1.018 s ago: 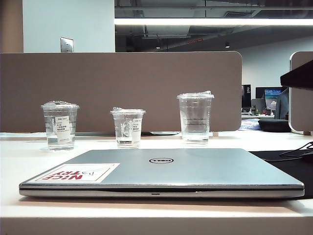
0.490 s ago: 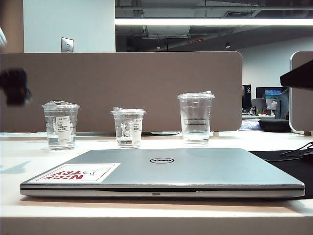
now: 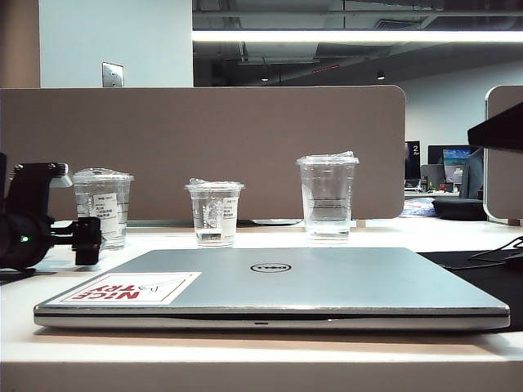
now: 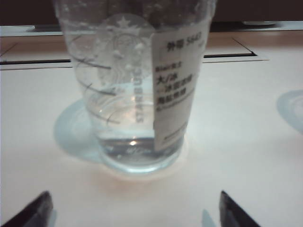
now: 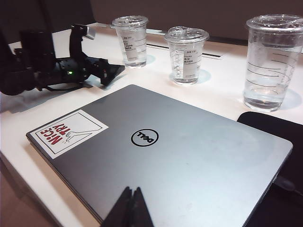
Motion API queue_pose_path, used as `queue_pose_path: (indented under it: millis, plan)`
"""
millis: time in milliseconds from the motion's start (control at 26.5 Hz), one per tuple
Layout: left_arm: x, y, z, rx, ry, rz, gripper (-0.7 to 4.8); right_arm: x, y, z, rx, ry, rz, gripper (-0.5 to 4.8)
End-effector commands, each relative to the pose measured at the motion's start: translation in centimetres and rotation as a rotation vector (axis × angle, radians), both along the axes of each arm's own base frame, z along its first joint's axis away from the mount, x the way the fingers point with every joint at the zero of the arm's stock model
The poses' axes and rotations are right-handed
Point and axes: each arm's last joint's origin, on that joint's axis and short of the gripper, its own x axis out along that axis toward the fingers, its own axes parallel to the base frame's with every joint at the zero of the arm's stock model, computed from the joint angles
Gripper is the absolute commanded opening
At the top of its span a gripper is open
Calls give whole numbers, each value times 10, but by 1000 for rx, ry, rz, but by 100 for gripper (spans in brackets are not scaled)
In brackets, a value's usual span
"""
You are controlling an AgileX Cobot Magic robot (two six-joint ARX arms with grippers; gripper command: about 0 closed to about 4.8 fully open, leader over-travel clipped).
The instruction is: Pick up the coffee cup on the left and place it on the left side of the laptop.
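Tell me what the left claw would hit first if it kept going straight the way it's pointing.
Most likely the coffee cup. The open left claw points straight at it, its fingertips either side of the line, with only bare table between. The exact gap is unclear.

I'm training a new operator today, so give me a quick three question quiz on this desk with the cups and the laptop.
1. True or false: the left gripper has already closed on the coffee cup.
2. Multiple choice: how many clear cups stand behind the laptop? A two, B three, C four.
3. Fill in: the right gripper hangs above the ____ with its fingers together.

Key: 1 false, its fingers stand apart just short of the cup, which sits on the table. 2 B. 3 laptop.
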Motion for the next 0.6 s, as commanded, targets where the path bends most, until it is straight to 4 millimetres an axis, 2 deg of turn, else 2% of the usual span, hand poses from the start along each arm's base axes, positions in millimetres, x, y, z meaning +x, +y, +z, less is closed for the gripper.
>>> queue_pose_path:
  millis: [38, 188, 339, 603]
  plan:
    - [17, 0, -2, -3, 9, -3, 479, 0, 0, 0, 6, -10, -1, -4]
    - [39, -1, -9, -3, 79, -16, 479, 0, 0, 0, 6, -10, -1, -4]
    - [61, -2, -16, -5, 76, -26, 479, 0, 0, 0, 6, -10, -1, -5]
    - [68, -4, -26, 46, 51, -13, 479, 0, 0, 0, 6, -9, -1, -4]
